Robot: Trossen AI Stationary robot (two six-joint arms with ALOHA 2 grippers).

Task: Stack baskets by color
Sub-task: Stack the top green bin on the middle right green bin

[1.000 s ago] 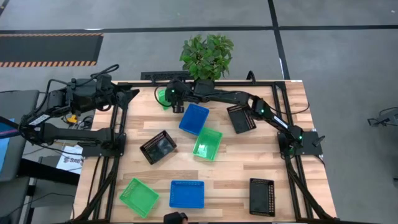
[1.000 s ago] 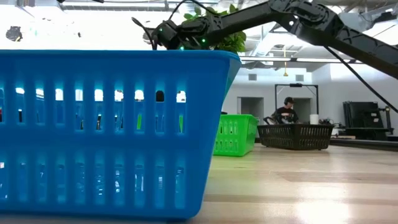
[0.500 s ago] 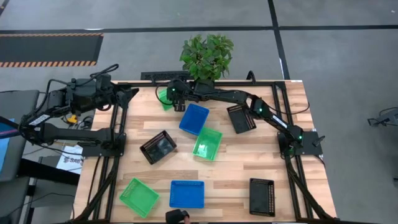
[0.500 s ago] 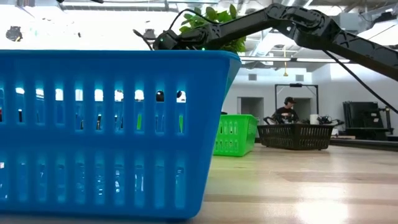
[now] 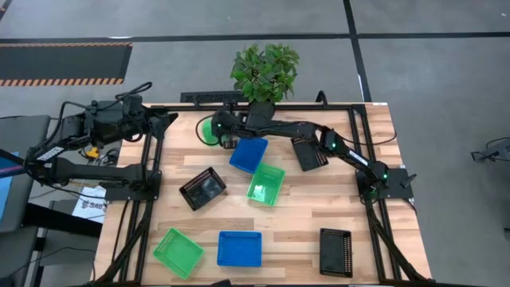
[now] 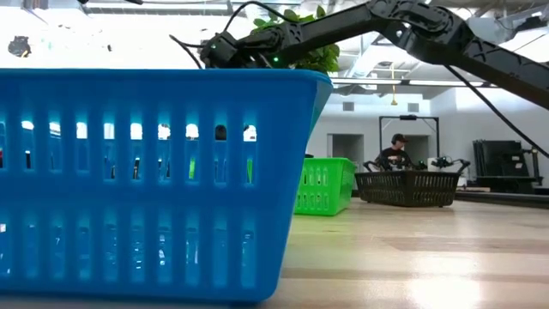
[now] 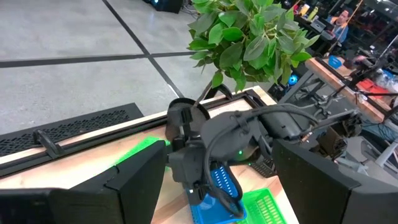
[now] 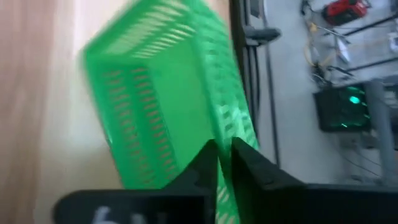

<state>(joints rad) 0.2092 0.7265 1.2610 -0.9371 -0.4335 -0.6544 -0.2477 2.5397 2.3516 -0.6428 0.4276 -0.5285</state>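
A green basket [image 5: 206,130] sits at the table's far left, by the frame; my right gripper [image 5: 216,132] is stretched across to it and shut on its wall [image 8: 155,93]. A blue basket [image 5: 249,153], another green one [image 5: 265,183] and two black ones [image 5: 202,189] [image 5: 307,151] lie mid-table. Along the near edge lie a green [image 5: 177,252], a blue [image 5: 239,248] and a black basket [image 5: 335,251]. My left gripper [image 7: 217,208] waits open, raised beyond the table's left edge [image 5: 163,121]. My right gripper has the green basket's side wall [image 8: 225,127] between its two fingers, one finger [image 8: 205,163] inside the basket and the other [image 8: 252,163] outside. The fingers slant down onto the rim from the table's right. I cannot tell whether the basket is off the table.
A potted plant [image 5: 265,70] stands just beyond the far edge, close to my right arm. The black frame rails [image 5: 151,159] run along both sides of the table. In the low view the near blue basket [image 6: 154,180] fills the foreground. A person sits far off in the room.
My right gripper has moved a little toward the table's near edge and down, onto the green basket at the far left. My left arm has kept still.
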